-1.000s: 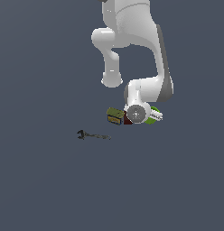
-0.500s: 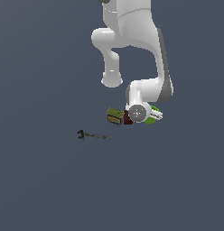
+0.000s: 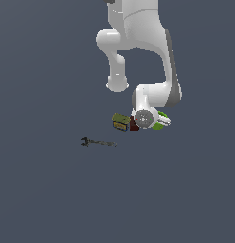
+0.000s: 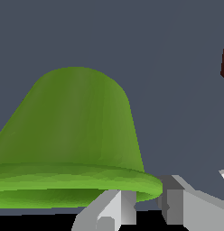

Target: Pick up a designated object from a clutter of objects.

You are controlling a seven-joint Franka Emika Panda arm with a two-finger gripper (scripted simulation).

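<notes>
A flat, dark grey-blue floor [image 3: 48, 199] fills the background of both views. The white Panda arm [image 3: 138, 42] descends from the upper edge of the exterior view, its wrist bent low over the clutter. The gripper [image 4: 145, 205] hangs at the lime-green cup [image 4: 68, 144], which in the wrist view fills much of the frame, its thick rim lying between the two pale grey fingers [image 4: 109, 212]; whether the fingers are parted or pressing the rim cannot be told. In the exterior view only a green sliver of the cup [image 3: 158, 126] shows at the wrist's right side. The olive-yellow box [image 3: 121, 122] sits at the exterior view's left of the wrist, touching the dark red-brown block [image 3: 133, 125]. The thin dark grey wrench [image 3: 98, 142] lies apart, further left.
</notes>
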